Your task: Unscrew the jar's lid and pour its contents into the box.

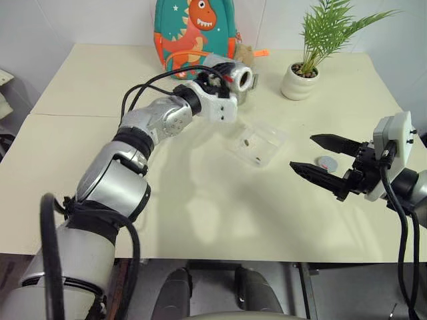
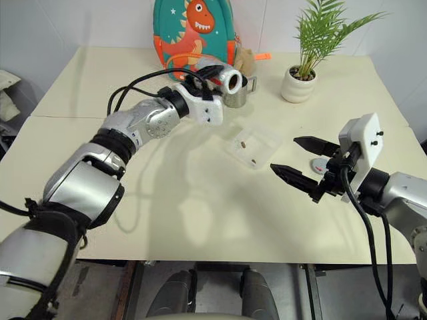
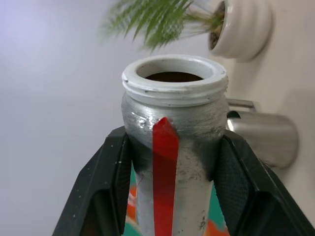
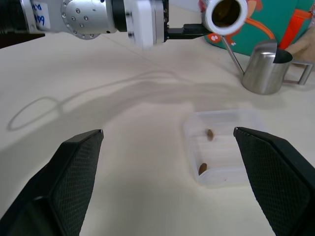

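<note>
**Open jar held over the table, pellets in the box**

Eye views: the jar (image 1: 239,77) is clamped by the left gripper (image 1: 227,79), lidless and tipped sideways, beyond the box (image 1: 258,142). 2 pellets (image 2: 244,144) are seen in the box. The lid (image 1: 325,162) is lying on the table below the right gripper's (image 1: 321,160) widely spread fingers.

Left wrist view: the jar's red stripe (image 3: 164,172) is framed by both fingers (image 3: 106,187).

Right wrist view: the box is flanked by the steel jug (image 4: 263,69) on its far side.

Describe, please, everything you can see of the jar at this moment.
The jar is a small silver-grey cylinder, metallic-looking, with a red stripe down its side and a white threaded neck. Its lid is off, the mouth open and dark inside. The left pincer is shut on its body, one finger on either side, holding it tipped on its side in the air, its mouth facing the right pincer, beside the steel jug.
</note>
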Robot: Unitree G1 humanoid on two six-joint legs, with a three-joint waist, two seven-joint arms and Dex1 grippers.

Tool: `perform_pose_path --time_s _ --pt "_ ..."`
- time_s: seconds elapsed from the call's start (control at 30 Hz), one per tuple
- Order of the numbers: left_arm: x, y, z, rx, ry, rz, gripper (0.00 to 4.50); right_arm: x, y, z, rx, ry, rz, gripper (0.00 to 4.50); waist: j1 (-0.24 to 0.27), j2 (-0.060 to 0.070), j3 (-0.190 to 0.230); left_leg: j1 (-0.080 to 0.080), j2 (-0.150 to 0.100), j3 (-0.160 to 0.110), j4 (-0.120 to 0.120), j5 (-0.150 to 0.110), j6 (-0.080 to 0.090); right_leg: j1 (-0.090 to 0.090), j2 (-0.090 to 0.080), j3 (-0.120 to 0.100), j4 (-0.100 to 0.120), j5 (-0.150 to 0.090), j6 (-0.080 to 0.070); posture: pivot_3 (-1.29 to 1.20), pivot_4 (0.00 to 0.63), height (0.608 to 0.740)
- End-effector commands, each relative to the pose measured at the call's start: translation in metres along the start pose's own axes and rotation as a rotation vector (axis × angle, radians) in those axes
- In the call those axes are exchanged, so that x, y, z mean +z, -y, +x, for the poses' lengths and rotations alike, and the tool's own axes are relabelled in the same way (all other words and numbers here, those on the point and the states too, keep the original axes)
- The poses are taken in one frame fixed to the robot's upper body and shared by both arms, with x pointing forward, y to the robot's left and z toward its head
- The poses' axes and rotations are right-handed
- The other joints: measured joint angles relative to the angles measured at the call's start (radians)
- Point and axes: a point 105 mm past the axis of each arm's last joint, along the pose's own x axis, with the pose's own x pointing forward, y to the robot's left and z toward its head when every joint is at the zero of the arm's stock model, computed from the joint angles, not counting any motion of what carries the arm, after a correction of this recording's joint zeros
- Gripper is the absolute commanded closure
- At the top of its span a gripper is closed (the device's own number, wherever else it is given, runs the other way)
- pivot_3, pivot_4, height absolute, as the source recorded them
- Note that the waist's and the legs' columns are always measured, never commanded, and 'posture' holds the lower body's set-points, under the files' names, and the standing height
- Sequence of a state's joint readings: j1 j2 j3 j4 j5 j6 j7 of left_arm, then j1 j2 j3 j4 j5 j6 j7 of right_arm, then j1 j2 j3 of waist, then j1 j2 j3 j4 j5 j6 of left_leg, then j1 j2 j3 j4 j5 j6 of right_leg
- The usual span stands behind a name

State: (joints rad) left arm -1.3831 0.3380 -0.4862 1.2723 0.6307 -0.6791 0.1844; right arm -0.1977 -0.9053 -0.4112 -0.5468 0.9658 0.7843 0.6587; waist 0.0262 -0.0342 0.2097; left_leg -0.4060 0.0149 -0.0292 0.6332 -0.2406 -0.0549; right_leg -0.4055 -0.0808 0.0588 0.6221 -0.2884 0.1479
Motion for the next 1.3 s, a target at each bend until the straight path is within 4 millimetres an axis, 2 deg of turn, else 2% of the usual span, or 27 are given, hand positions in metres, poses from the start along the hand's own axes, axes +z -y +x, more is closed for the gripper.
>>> perform_pose_path --time_s 0.03,0.2,0.27,0.4,0.5,0.73,1.1,1.3 --pt "0.001 -0.022 -0.003 0.116 0.027 -0.31 2.53 0.011 0.002 0.003 0.031 0.009 -0.051 0.04 -0.001 0.0 0.0 0.0 0.0 0.0 0.0 0.0 0.0 0.0 0.0 0.0 0.0 0.0 0.0 0.0 0.15 0.74" --pt "-0.029 -0.016 -0.028 0.207 -0.044 -0.69 2.53 0.014 0.005 0.007 0.053 0.003 -0.056 0.04 -0.004 0.0 0.0 0.0 0.0 0.0 0.002 0.0 0.0 0.0 0.0 0.0 0.004 0.0 0.0 0.0 0.15 0.74" --pt "-0.034 -0.014 -0.033 0.231 -0.058 -0.803 2.53 0.014 0.007 0.007 0.057 0.001 -0.056 0.04 -0.003 0.0 0.0 0.0 0.0 0.0 0.003 0.0 0.0 0.0 0.0 0.001 0.004 0.0 0.0 0.0 0.15 0.74" --pt "-0.043 0.01 -0.047 0.216 -0.066 -1.134 2.53 0.015 0.007 0.011 0.076 -0.002 -0.061 0.04 -0.002 0.001 0.0 0.0 0.0 0.0 0.006 0.0 0.001 0.0 0.0 0.001 0.005 0.0 0.0 0.0 0.15 0.74" --pt "-0.046 0.024 -0.051 0.18 -0.093 -1.281 2.53 0.016 0.008 0.013 0.084 -0.005 -0.067 0.04 -0.002 0.0 0.0 0.0 0.0 -0.001 0.01 0.0 0.002 0.0 0.0 0.0 0.004 0.0 0.0 0.0 0.15 0.74" --pt "-0.04 0.046 -0.06 0.044 -0.109 -1.292 2.53 0.016 0.008 0.01 0.088 -0.018 -0.067 0.04 -0.003 0.0 0.0 0.0 0.0 -0.001 0.013 -0.001 0.003 0.002 0.0 0.001 0.004 0.001 0.0 0.0 0.15 0.74" --pt "-0.038 0.061 -0.062 -0.068 -0.149 -1.219 2.53 0.014 0.008 0.011 0.086 -0.028 -0.064 0.04 -0.003 0.0 0.0 0.0 0.0 -0.001 0.012 -0.002 0.003 0.002 0.0 0.001 0.003 0.001 0.0 0.0 0.15 0.74" --pt "-0.037 0.06 -0.063 -0.069 -0.144 -1.222 0.61 0.014 0.008 0.011 0.089 -0.029 -0.069 0.0 -0.003 0.0 0.0 0.0 0.0 -0.001 0.012 -0.002 0.004 0.002 0.0 0.001 0.002 0.001 0.0 0.0 0.15 0.74"
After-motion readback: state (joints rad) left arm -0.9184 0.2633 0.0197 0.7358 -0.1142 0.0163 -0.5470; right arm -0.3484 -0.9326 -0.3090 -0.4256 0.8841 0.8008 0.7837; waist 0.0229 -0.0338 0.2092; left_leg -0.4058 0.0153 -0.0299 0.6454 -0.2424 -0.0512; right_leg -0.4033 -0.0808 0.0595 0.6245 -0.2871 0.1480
